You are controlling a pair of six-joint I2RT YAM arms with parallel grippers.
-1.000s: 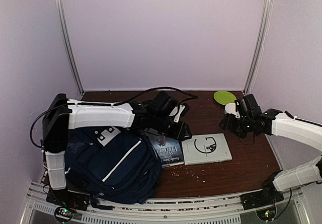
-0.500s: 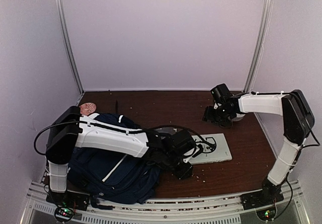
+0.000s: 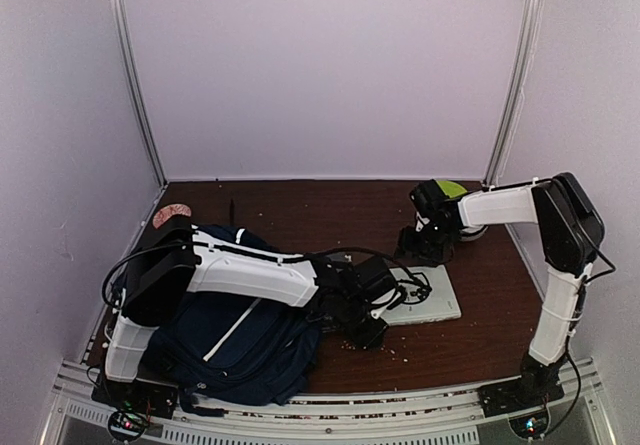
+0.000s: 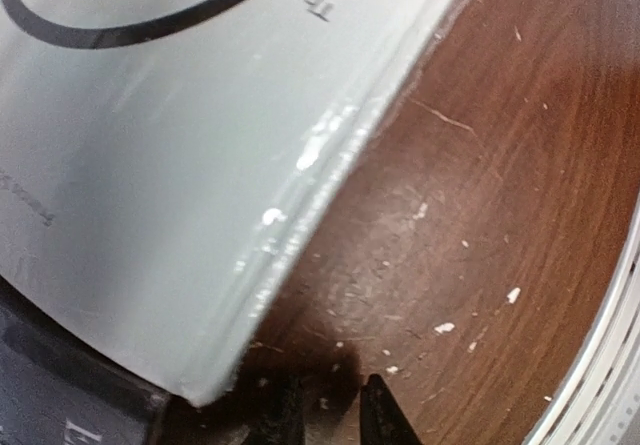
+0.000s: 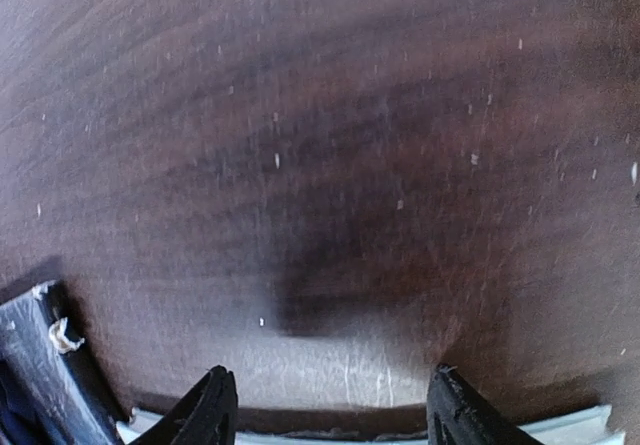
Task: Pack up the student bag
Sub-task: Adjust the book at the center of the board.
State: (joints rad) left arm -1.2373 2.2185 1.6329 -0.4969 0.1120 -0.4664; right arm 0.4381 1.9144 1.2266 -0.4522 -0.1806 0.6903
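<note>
Lying left of the left fingers (image 4: 283, 415), the student bag (image 3: 260, 360).

The top camera looks down from above and behind the arm bases, taking in the whole desk (image 3: 300, 215) around the grey book (image 3: 425, 295). The left wrist camera looks down from very close over the book's (image 4: 150, 165) near-left corner. The right wrist camera faces the desk from close by, just beyond the book's far edge (image 5: 570, 430). All three views share the book.

Left gripper (image 3: 362, 333) low on the brown table (image 3: 300, 215) at the near corner of a grey book (image 3: 435, 300), navy student bag (image 3: 230, 340) under its arm, right gripper (image 3: 425, 253) at the book's far edge, green disc (image 3: 452, 189) just beyond.
</note>
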